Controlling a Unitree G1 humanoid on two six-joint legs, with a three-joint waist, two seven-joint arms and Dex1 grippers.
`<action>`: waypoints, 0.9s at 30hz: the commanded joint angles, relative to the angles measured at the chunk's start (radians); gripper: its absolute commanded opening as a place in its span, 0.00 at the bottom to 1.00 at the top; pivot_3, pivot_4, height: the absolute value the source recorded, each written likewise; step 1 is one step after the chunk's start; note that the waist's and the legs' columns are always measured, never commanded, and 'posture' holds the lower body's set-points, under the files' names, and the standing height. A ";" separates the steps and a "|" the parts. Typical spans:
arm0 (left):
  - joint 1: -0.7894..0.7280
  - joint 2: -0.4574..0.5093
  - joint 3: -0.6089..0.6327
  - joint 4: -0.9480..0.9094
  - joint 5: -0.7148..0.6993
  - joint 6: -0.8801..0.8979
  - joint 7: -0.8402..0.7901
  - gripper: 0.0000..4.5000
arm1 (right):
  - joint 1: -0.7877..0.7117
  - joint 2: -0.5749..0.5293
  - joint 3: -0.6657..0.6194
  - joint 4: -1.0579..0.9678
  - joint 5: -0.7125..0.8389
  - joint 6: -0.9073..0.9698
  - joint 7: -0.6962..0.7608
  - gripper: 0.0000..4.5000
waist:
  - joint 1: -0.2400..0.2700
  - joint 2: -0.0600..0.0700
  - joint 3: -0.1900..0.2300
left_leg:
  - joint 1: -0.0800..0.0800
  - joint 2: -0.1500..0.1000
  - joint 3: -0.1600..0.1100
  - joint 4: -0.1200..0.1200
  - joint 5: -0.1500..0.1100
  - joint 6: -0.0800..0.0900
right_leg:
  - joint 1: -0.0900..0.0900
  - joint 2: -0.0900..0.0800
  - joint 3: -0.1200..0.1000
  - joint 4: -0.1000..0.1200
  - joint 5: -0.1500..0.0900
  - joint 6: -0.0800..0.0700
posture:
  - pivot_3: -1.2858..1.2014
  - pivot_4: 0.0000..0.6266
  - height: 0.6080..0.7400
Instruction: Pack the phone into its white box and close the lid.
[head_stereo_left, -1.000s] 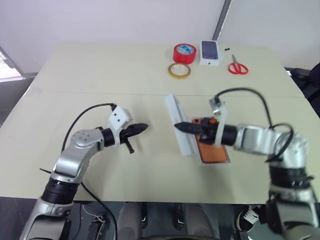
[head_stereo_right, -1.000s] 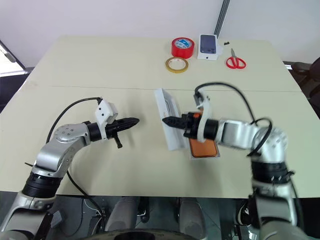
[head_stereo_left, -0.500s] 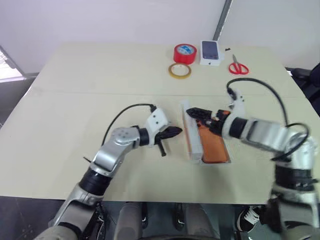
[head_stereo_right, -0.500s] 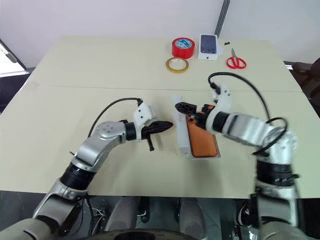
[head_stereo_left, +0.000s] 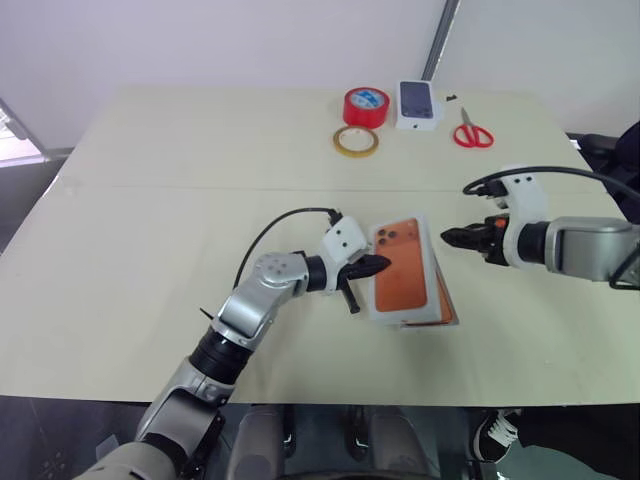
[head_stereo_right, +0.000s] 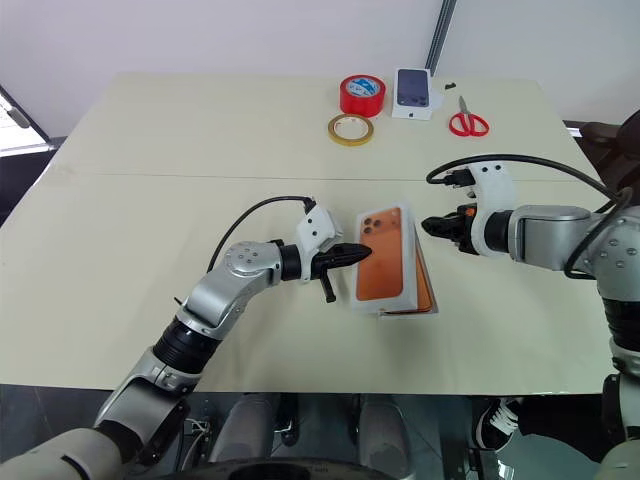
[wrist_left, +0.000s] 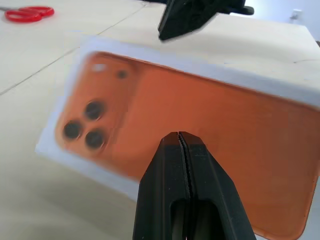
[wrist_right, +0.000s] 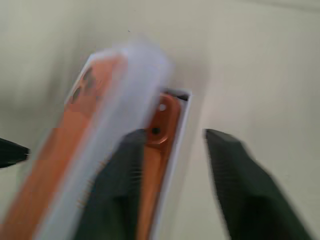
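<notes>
Two risks: lid (head_stereo_left: 400, 268) sitting askew, tilted over white box (wrist_right: 176, 144); sideways shove could jam it on wall or drag box across table (head_stereo_left: 180, 160). Phone (wrist_right: 161, 116) lying inside box, centre-right, near side. Left gripper (head_stereo_left: 378, 265) reaching rightward, nearly level, pincer pressed together, tip at lid's left edge. Right gripper (head_stereo_left: 447, 237) hovering right of lid, clear of it, pointing left, fingers (wrist_right: 240, 175) parted, empty.

Beige table (head_stereo_left: 180, 200): white box (head_stereo_right: 432, 303) (phone inside), tapes, scissors (head_stereo_left: 471, 131), carton (head_stereo_left: 419, 104).
</notes>
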 joint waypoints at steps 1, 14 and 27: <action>0.006 0.004 0.059 -0.058 -0.023 0.020 0.028 0.00 | -0.011 -0.063 0.070 -0.069 -0.221 -0.087 0.157 0.01 | 0.000 0.000 0.000 | 0.000 0.000 0.000 0.000 0.000 0.000 | 0.000 0.000 0.000 0.000 0.000 0.000 | 0.52 0.24 1.00; 0.012 0.125 0.065 -0.071 -0.002 0.193 0.044 0.00 | 0.052 -0.075 0.238 -0.241 -0.632 -0.216 0.492 0.01 | 0.002 0.000 0.000 | 0.000 0.000 0.000 0.000 0.000 0.000 | -0.001 -0.001 0.000 0.000 0.000 0.000 | 0.52 0.24 1.00; -0.057 0.042 -0.035 -0.057 -0.013 0.206 -0.020 0.00 | 0.098 -0.012 0.200 -0.320 -0.719 -0.159 0.587 0.01 | 0.001 0.000 0.000 | 0.000 0.000 0.000 0.001 0.000 0.000 | 0.000 -0.002 0.000 0.000 0.000 0.000 | 0.52 0.24 1.00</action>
